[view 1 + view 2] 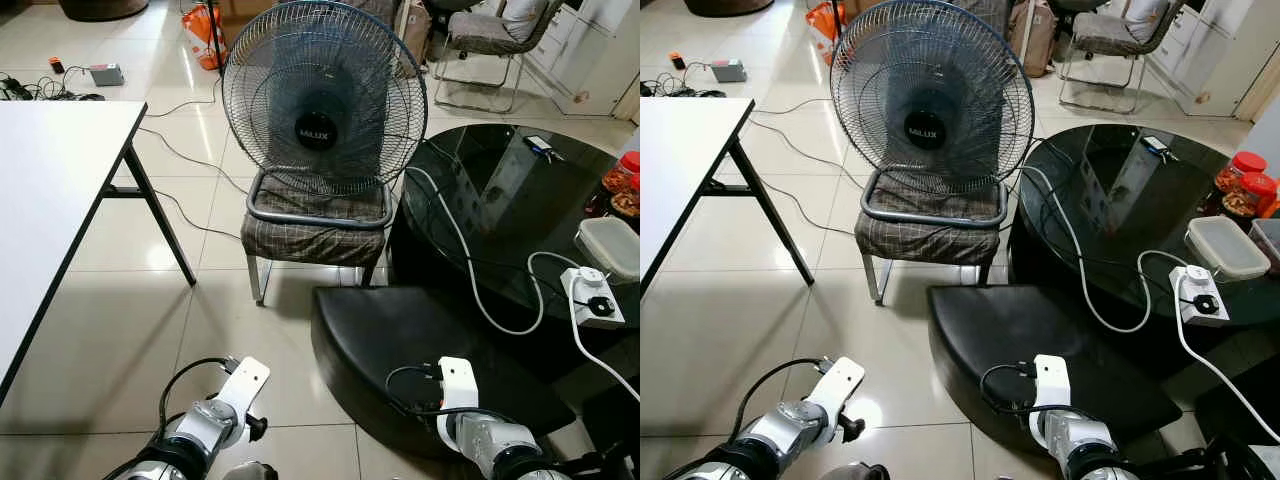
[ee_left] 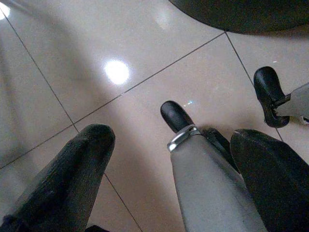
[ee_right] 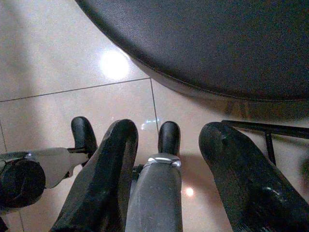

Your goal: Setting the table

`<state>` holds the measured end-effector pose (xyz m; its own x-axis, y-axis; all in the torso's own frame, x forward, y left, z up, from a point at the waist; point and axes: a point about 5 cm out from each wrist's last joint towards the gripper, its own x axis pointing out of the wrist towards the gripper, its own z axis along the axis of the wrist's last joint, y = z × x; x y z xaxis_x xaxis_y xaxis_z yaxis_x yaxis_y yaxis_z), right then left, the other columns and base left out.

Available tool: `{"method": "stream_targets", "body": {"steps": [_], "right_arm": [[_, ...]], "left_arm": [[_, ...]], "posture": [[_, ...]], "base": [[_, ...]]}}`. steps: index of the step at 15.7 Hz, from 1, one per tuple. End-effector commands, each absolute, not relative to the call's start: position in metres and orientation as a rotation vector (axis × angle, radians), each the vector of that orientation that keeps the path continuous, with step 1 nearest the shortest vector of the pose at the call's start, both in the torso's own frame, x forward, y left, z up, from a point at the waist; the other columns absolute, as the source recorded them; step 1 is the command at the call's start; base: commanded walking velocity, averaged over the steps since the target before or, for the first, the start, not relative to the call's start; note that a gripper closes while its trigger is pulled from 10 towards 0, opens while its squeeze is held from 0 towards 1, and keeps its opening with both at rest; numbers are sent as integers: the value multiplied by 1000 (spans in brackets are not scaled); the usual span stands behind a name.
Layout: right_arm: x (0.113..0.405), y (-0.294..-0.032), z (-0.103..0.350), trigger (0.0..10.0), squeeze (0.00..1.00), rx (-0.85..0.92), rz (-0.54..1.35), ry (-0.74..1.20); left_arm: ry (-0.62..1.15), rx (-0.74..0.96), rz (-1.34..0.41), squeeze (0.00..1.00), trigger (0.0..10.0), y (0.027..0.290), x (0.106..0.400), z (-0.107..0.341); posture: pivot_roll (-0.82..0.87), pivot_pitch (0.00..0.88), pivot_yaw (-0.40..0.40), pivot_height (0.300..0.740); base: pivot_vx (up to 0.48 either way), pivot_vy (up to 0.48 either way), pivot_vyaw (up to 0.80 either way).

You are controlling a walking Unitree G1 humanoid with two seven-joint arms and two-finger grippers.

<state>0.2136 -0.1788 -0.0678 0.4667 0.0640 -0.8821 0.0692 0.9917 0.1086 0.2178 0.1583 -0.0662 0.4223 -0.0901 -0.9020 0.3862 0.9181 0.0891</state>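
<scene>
both arms hang low over the tiled floor (image 1: pixel 120 330), nothing held. left gripper (image 2: pixel 169 183) fingers spread apart, pointing down at tiles. right gripper (image 3: pixel 169 174) fingers also spread, just beside the edge of a black stool (image 1: pixel 420 350). ahead of the right gripper: black round table (image 1: pixel 500 200) w/ power strip (image 1: pixel 592 296), plastic container (image 1: pixel 610 245), red-lid jars (image 1: pixel 1240 185). fwd of left gripper: white table (image 1: pixel 50 200). between them a fan (image 1: pixel 322 95) on a chair (image 1: pixel 315 235).
</scene>
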Motion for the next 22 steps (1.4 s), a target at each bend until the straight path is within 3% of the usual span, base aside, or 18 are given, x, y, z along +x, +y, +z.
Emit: {"method": "stream_targets", "body": {"steps": [1, 3, 4, 5, 6, 7, 8, 9, 10, 13, 16, 17, 19, 22], "right_arm": [[202, -190, -76, 10000, 0, 98, -104, 1132], [213, -194, -69, 10000, 0, 104, -147, 1083], [233, -199, -56, 10000, 0, 53, -159, 964], [274, -197, -25, 10000, 0, 77, -105, 766], [316, -198, 23, 10000, 0, -2, -93, 531], [339, -201, 66, 10000, 0, -46, -112, 338], [348, -193, 116, 10000, 0, 77, -45, 179], [338, -183, 150, 10000, 0, 246, 26, 62], [331, -176, 154, 10000, 0, 218, 64, 41], [298, -153, 142, 10000, 0, 99, 169, 76], [289, -141, 154, 10000, 0, -64, 206, 25], [287, -141, 163, 10000, 0, -97, 198, -23], [274, -123, 170, 10000, 0, -34, 287, -64], [263, -132, 147, 10000, 4, 33, 253, 50]], "left_arm": [[1188, 31, -56, 0, 10000, 122, 188, -86], [1182, 42, -49, 0, 10000, 117, 190, -84], [1117, 59, -7, 0, 10000, 118, 193, -83], [1014, 95, 8, 0, 10000, 120, 200, -79], [770, 105, 50, 0, 10000, 185, 259, -36], [530, 63, 70, 0, 10000, 202, 296, 19], [260, 61, 54, 0, 10000, 196, 311, 92], [88, 24, 82, 0, 10000, 193, 302, 136], [50, 19, 105, 0, 10000, 195, 294, 145], [45, 45, 6, 0, 10000, 170, 260, 151], [-56, 229, -41, 0, 10000, 159, 259, 182], [-149, 206, -76, 0, 10000, 152, 257, 207], [-85, 155, -13, 0, 10000, 158, 255, 196], [-36, 228, -91, 0, 10000, 152, 243, 185]], "posture": [[-1, 36, -81, 740], [-3, 32, -71, 740], [-23, 43, -71, 740], [-38, 54, -59, 740], [-50, 63, -51, 740], [-38, 64, -61, 740], [-41, 71, -79, 740], [-43, 79, -91, 740], [-44, 78, -88, 740], [-28, 91, -85, 740], [-21, 84, -67, 740], [-19, 74, -54, 740], [-36, 61, -30, 740], [-22, 56, -16, 740]], "base": [[0, 0, 0], [0, 0, 0], [0, 0, 0], [0, 0, 0], [0, 0, 0], [0, 0, 0], [0, 0, 0], [0, 0, 0], [0, 0, 0], [0, 0, 800], [0, 0, 800], [0, 0, 800], [0, 0, 800], [0, 160, 800]]}}
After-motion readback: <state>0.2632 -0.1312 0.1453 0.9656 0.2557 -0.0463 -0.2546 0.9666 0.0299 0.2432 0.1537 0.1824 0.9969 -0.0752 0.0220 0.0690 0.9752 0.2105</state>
